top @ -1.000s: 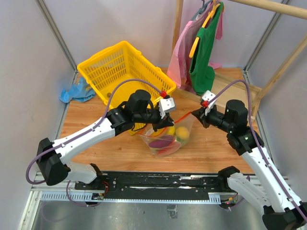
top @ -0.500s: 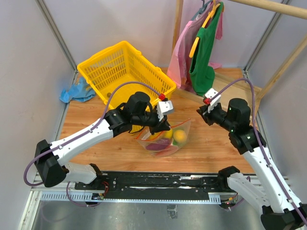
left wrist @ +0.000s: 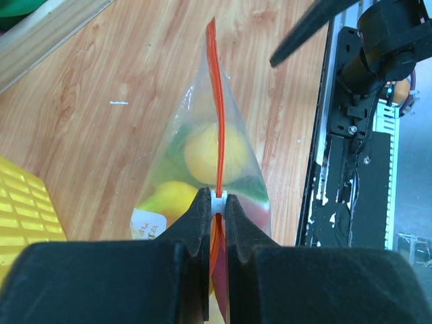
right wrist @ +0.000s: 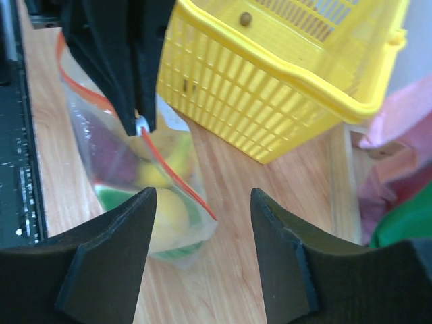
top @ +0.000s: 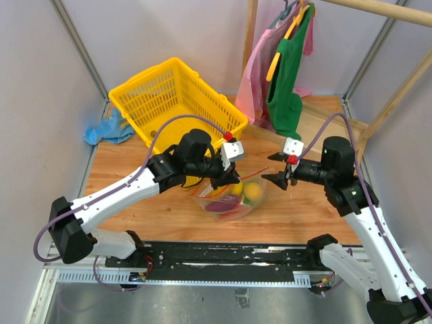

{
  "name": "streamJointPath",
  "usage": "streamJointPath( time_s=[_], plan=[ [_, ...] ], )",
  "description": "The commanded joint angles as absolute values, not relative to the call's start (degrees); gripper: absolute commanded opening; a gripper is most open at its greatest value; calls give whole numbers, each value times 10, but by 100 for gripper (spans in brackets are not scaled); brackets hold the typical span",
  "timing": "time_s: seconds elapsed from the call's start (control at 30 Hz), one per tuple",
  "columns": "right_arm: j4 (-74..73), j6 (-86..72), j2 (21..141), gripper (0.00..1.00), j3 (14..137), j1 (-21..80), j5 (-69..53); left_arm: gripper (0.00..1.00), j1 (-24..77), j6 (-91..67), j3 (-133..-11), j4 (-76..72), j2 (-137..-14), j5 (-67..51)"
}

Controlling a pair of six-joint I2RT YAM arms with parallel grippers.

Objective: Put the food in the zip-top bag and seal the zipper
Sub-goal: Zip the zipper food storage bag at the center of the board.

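The clear zip-top bag (top: 233, 197) rests on the wooden table with the food inside: a yellow fruit (top: 254, 192), a purple piece (top: 220, 202), green and red bits. In the left wrist view the zipper (left wrist: 217, 101) runs straight away from my left gripper (left wrist: 216, 202), which is shut on the white slider (left wrist: 217, 200). From above, the left gripper (top: 229, 178) sits at the middle of the bag's top edge. My right gripper (top: 275, 168) stands open just right of the zipper's free end, touching nothing. In its own view the right gripper (right wrist: 202, 194) frames the bag's corner (right wrist: 202, 226).
A yellow basket (top: 172, 94) stands behind the bag, close to the left arm. A blue cloth (top: 108, 128) lies at the far left. Pink and green clothes (top: 283, 67) hang on a wooden rack (top: 378, 115) at the back right. A black rail (top: 229, 253) runs along the near edge.
The right gripper let go of the zipper's right end, opened, and swung round to face the bag. The bag stayed at about the same height with the left gripper still on it.
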State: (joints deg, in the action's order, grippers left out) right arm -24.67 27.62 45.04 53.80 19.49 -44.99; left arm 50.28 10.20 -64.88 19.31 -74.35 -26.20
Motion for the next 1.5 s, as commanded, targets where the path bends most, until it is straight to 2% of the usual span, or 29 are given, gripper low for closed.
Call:
streamJointPath(
  time_s=[0.0,0.27,0.7,0.77,0.97,1.47],
  plan=[
    [-239,296,474,59,548,199,-543,0,503,103,-657,167,-745,-270],
    [-217,315,525,54,543,241,-538,0,503,101,-659,158,-749,-280],
    [-264,377,561,39,549,269,-477,0,503,101,-661,156,-749,-285],
    [-275,387,562,33,551,272,-468,0,503,101,-662,156,-749,-284],
    [-273,385,556,1,555,273,-429,0,503,102,-662,163,-746,-279],
    [-280,332,520,1,570,263,-218,0,503,101,-637,217,-715,-245]
  ],
)
